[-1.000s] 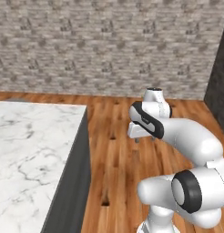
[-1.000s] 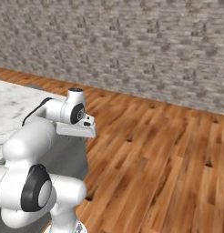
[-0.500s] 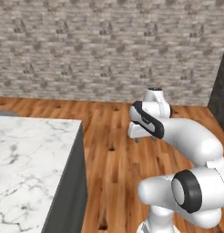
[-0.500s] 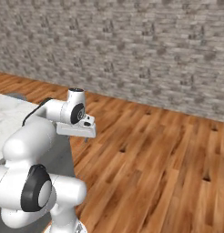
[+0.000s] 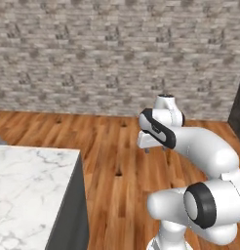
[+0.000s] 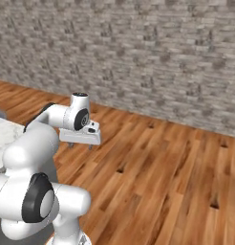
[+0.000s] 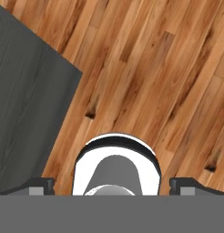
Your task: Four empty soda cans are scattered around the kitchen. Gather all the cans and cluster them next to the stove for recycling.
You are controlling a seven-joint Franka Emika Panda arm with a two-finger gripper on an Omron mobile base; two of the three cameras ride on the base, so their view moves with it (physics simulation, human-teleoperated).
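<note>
The soda cans and the stove are out of view. My gripper (image 5: 155, 149) hangs from the folded arm above the wooden floor, pointing down, and it appears again in the right base view (image 6: 81, 145). In the hand view the two dark fingertips (image 7: 41, 184) sit far apart at the bottom corners. The gripper (image 7: 112, 184) is open with nothing between its fingers, and only floor planks lie beneath it.
A white marble counter (image 5: 29, 180) with a dark grey side (image 5: 68, 219) stands at the lower left; its dark side also shows in the hand view (image 7: 27, 91). A grey stone wall (image 5: 117, 53) closes the back. Wooden floor (image 6: 162, 167) stretches ahead and right.
The whole picture has shifted: the base is moving, and the marble counter has slid left and lower in both base views. The arm keeps its folded pose and the gripper stays open.
</note>
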